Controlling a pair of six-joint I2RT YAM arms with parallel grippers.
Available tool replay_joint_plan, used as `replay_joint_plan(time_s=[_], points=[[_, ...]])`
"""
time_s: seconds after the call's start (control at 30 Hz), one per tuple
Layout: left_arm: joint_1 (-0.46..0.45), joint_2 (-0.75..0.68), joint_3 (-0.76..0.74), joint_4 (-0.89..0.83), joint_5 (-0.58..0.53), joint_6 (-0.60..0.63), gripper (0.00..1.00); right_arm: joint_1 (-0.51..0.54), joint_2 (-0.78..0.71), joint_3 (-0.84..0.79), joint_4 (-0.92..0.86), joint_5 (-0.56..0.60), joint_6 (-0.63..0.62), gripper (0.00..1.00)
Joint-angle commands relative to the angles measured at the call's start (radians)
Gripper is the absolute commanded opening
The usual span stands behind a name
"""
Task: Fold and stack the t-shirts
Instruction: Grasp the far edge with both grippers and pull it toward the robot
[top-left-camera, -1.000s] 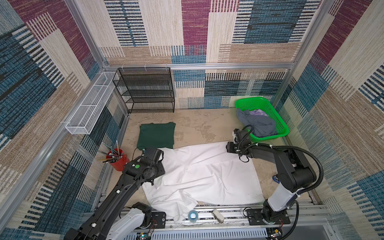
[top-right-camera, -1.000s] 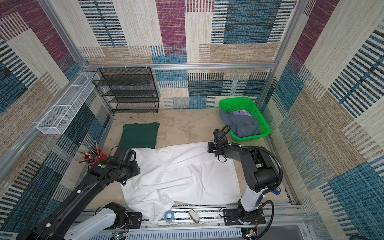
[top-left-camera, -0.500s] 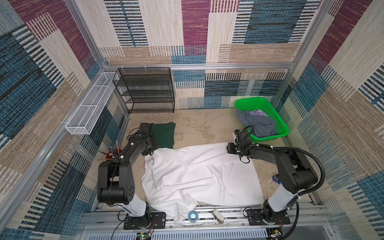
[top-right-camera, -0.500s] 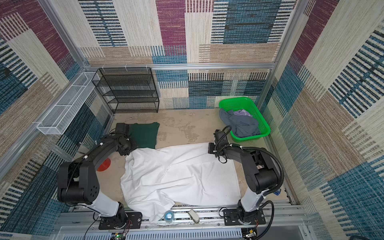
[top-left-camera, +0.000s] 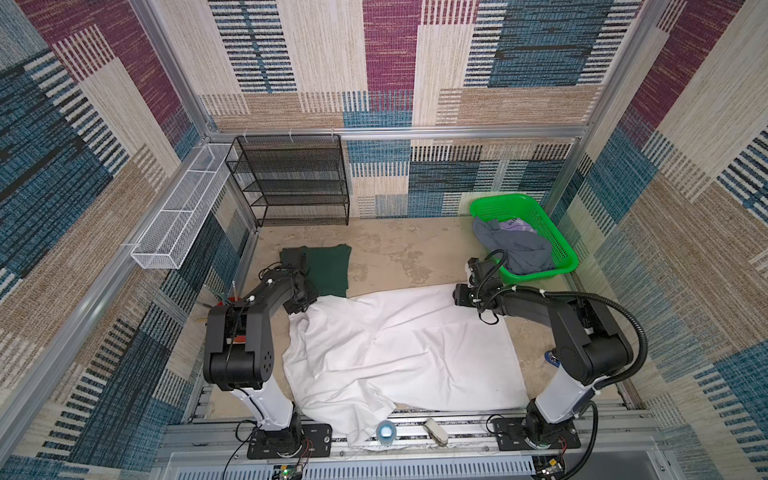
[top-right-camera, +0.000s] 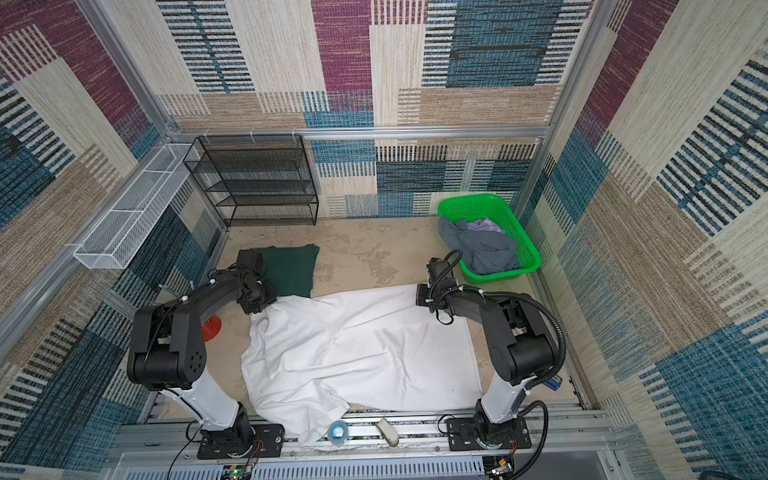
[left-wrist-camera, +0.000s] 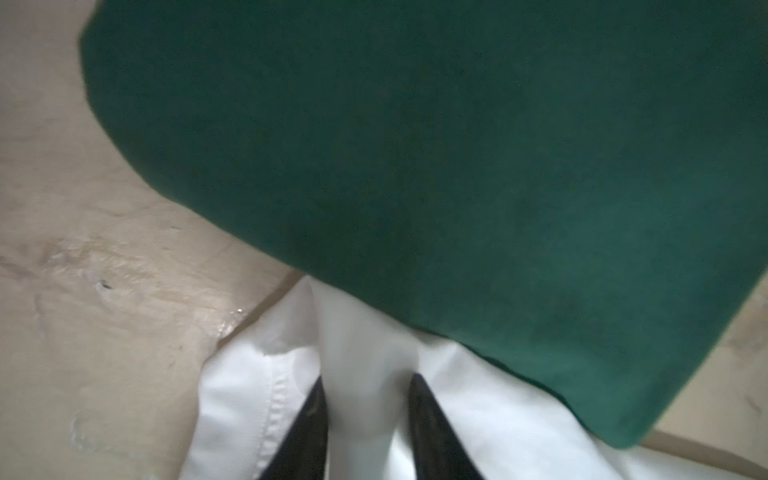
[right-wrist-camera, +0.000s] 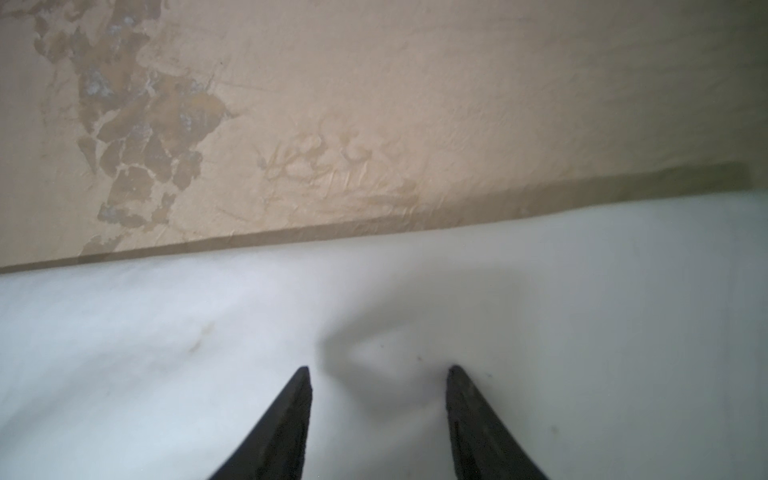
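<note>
White t-shirt (top-left-camera: 407, 345): spread, wrinkled, centre of table (top-left-camera: 395, 249).
Dark green t-shirt (top-left-camera: 330, 270): folded, far left, touching white shirt's corner.
Grey t-shirt (top-left-camera: 519, 249): crumpled in green basket (top-left-camera: 559, 239).
Left gripper (left-wrist-camera: 368, 378): fingers nearly together, white fold between them; cannot tell whether clamped.
Right gripper (right-wrist-camera: 378, 368): fingers apart, tips on white shirt's far-right edge.

Top views overhead; wrist views near white t-shirt (left-wrist-camera: 357, 332).
</note>
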Motion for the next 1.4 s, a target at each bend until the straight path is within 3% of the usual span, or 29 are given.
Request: replay_joint_plan(time_s=[0.0, 0.07, 0.3, 0.43, 0.7, 1.03, 1.1, 1.23, 1.37], points=[[0.011, -0.009, -0.009, 0.036, -0.011, 0.017, 0.08, -0.001, 0.005, -0.006, -0.115, -0.004, 0.002, 0.54], [0.009, -0.048, -0.018, 0.048, 0.003, 0.03, 0.0, -0.001, 0.002, -0.011, -0.117, 0.004, 0.003, 0.54], [0.01, -0.299, -0.078, 0.041, 0.028, 0.081, 0.0, -0.021, 0.005, -0.008, -0.07, -0.039, 0.009, 0.54], [0.01, -0.389, -0.077, 0.048, -0.024, 0.141, 0.0, -0.032, 0.064, 0.037, -0.033, -0.076, -0.002, 0.53], [0.022, -0.295, 0.044, 0.099, -0.1, 0.196, 0.0, -0.033, 0.201, 0.192, 0.019, -0.142, 0.016, 0.5], [0.092, -0.014, 0.346, 0.07, -0.106, 0.178, 0.0, -0.035, 0.347, 0.502, -0.057, -0.125, -0.029, 0.51], [0.1, 0.05, 0.4, 0.045, -0.107, 0.178, 0.08, -0.035, 0.343, 0.529, -0.055, -0.126, -0.045, 0.52], [0.114, 0.174, 0.533, -0.069, -0.125, 0.173, 0.44, -0.035, 0.26, 0.506, -0.049, -0.08, -0.062, 0.59], [0.11, 0.169, 0.551, -0.16, -0.205, 0.135, 0.49, -0.034, 0.181, 0.443, -0.109, -0.103, -0.062, 0.59]])
